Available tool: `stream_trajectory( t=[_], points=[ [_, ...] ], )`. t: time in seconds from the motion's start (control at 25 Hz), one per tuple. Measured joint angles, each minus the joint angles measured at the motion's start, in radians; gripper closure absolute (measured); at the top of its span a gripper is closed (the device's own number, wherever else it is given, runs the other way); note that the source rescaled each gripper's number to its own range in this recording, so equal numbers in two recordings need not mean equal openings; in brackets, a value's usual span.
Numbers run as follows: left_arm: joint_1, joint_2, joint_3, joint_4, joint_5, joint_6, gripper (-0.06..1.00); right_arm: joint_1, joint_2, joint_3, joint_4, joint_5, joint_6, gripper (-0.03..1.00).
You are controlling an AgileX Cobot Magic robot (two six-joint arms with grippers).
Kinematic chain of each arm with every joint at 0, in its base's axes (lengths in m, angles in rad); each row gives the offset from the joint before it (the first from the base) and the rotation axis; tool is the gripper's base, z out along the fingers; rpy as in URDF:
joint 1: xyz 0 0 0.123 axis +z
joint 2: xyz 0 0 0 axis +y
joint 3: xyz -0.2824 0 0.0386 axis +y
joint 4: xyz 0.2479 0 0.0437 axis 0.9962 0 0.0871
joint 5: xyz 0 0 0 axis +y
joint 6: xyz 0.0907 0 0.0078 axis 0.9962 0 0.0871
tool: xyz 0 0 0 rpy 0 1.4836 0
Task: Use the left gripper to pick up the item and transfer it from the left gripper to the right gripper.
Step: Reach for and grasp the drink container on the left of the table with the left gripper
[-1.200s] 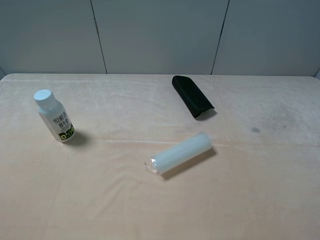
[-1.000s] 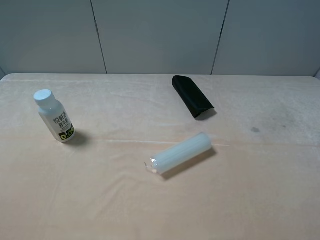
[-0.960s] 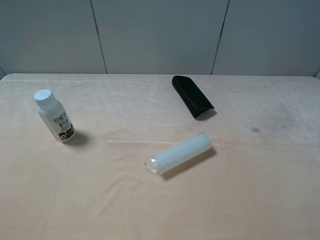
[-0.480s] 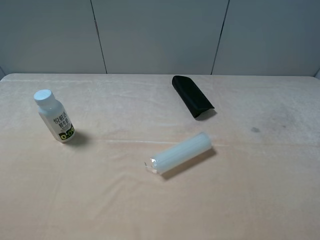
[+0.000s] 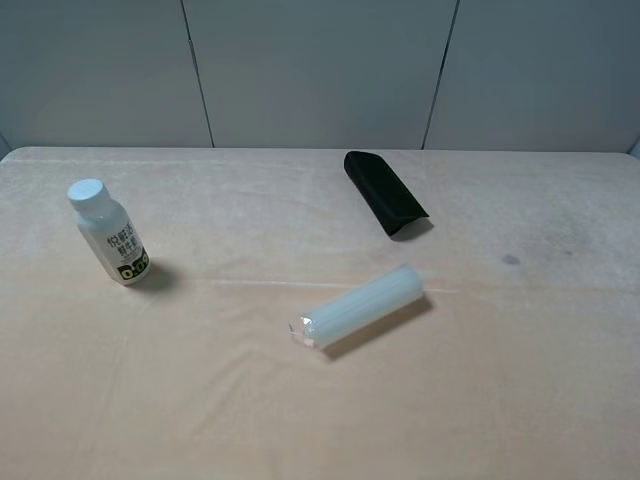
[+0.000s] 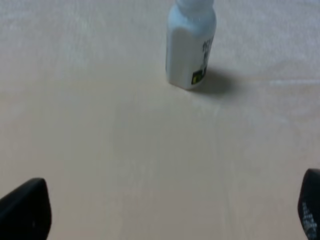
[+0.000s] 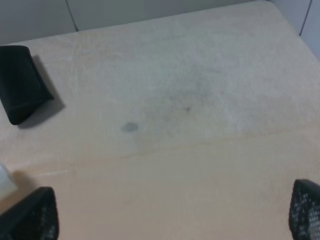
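The item, a small white bottle (image 5: 108,232) with a white screw cap and a green-black mark near its base, stands upright at the table's left. It also shows in the left wrist view (image 6: 190,46), with its cap cut off by the frame edge. My left gripper (image 6: 165,212) is open and empty, its two black fingertips (image 6: 25,210) wide apart and well short of the bottle. My right gripper (image 7: 172,212) is open and empty over bare table on the right side. Neither gripper shows in the exterior high view.
A translucent pale cylinder (image 5: 360,306) lies on its side at the table's middle. A black flat case (image 5: 384,192) lies toward the back; it also shows in the right wrist view (image 7: 21,82). A small dark stain (image 7: 129,127) marks the cloth on the right.
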Motion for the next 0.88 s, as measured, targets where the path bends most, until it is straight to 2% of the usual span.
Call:
stream_trajectory(
  t=[0.52,0.88],
  points=[
    [0.0,0.483,-0.322,0.0,0.026,0.004,-0.06,0.0,0.0,0.0,0.0,0.001,0.0,-0.03],
    [0.0,0.825,-0.4,-0.013,-0.012,0.05,-0.06,0.0,0.0,0.0,0.0,0.001,0.0,-0.03]
  ],
)
